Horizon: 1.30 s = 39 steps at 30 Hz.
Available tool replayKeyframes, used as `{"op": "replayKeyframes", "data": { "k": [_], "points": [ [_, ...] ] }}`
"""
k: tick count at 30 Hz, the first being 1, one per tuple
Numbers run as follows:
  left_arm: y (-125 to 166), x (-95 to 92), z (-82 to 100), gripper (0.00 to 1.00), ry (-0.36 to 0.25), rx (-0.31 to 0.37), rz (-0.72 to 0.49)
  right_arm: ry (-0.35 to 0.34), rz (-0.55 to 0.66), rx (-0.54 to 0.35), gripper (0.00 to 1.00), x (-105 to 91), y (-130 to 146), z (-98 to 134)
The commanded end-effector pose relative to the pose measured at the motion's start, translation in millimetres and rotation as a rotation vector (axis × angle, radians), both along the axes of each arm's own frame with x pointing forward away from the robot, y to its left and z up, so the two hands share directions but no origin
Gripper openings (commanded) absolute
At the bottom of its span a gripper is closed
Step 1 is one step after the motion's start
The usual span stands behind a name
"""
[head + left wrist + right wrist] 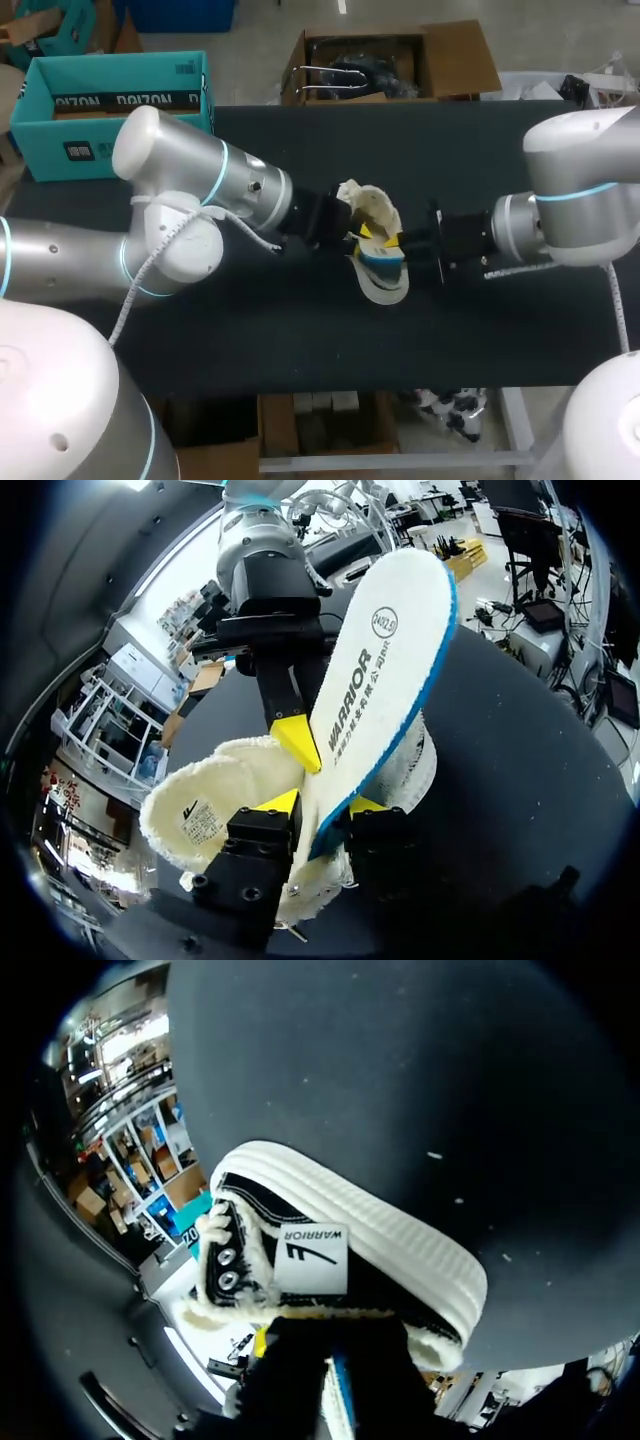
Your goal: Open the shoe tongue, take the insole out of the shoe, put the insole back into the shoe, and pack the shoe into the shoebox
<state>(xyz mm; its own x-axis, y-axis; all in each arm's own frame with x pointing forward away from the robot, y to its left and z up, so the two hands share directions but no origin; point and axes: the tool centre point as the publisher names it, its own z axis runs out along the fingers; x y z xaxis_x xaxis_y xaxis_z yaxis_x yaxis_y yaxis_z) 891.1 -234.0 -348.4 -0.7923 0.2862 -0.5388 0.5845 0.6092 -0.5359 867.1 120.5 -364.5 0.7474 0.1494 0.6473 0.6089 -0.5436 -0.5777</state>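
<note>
Yellow tips of the left gripper (322, 803) stand close together on either side of the white fleece insole with a blue edge (385, 650). They pinch it near one end, so this claw is narrow and holds the insole. The rest of the insole rises out ahead of the fingers, across the mouth of the shoe. The right gripper (395, 241) comes in from the opposite side and meets the left one at the shoe. One of its yellow fingertips (297, 742) presses on the face of the insole. Its other finger is hidden behind the insole, so although this claw is nearly closed, I cannot tell whether it grips anything. The black canvas shoe with a white rubber sole and cream fleece lining (330, 1230) sits between the two grippers over the middle of the black cloth-covered table (300, 330). In the right wrist view its side and its thick sole face the camera. The teal cardboard shoebox (110, 110) stands open at the far left corner of the table, well apart from the shoe. Counted: one shoe, one insole, one shoebox, two grippers.
</note>
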Motion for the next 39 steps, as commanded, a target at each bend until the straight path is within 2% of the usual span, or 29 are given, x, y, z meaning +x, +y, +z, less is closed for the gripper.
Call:
{"op": "replayKeyframes", "data": {
  "k": [1,5,8,9,13,14,15,18,19,22,26,39],
  "points": [
    [9.4,-13.4,8.7,0.34,-0.007,-0.041,-0.029,0.002,-0.007,0.001,0.00,-0.7,-3.5,-0.4],
    [7.4,-21.9,13.7,0.26,-0.027,-0.040,-0.048,0.003,-0.012,0.005,0.00,-0.7,-6.5,-0.7],
    [5.6,-23.6,15.1,0.12,-0.034,-0.035,-0.053,0.003,-0.013,0.012,0.00,0.2,-7.9,-1.6],
    [5.3,-24.2,15.3,0.01,-0.036,-0.032,-0.054,0.003,-0.013,0.014,0.00,0.4,-8.2,-1.8],
    [4.2,-24.8,14.1,0.00,-0.041,-0.023,-0.056,0.004,-0.014,0.031,0.00,-3.5,-8.5,0.0],
    [4.3,-25.2,13.8,0.00,-0.042,-0.022,-0.055,0.000,-0.015,0.032,0.29,-7.9,-7.6,3.1],
    [4.4,-25.5,13.5,0.00,-0.043,-0.020,-0.055,-0.004,-0.017,0.030,0.48,-11.9,-6.7,6.0],
    [5.2,-29.1,12.4,0.00,-0.045,-0.019,-0.054,-0.014,-0.026,0.005,0.45,-22.0,-4.1,15.0],
    [5.3,-29.6,12.3,0.00,-0.045,-0.020,-0.053,-0.018,-0.028,-0.003,0.38,-24.9,-3.1,17.8],
    [5.4,-27.0,11.7,0.00,-0.046,-0.021,-0.050,-0.023,-0.034,-0.019,0.00,-30.8,0.1,24.3],
    [4.0,-27.8,10.8,0.00,-0.050,-0.021,-0.044,-0.029,-0.036,-0.035,0.00,-30.4,3.9,26.9],
    [5.6,-8.6,-0.3,0.00,-0.028,0.004,0.007,0.003,-0.029,-0.031,0.00,1.5,-0.3,0.9]
  ]
}}
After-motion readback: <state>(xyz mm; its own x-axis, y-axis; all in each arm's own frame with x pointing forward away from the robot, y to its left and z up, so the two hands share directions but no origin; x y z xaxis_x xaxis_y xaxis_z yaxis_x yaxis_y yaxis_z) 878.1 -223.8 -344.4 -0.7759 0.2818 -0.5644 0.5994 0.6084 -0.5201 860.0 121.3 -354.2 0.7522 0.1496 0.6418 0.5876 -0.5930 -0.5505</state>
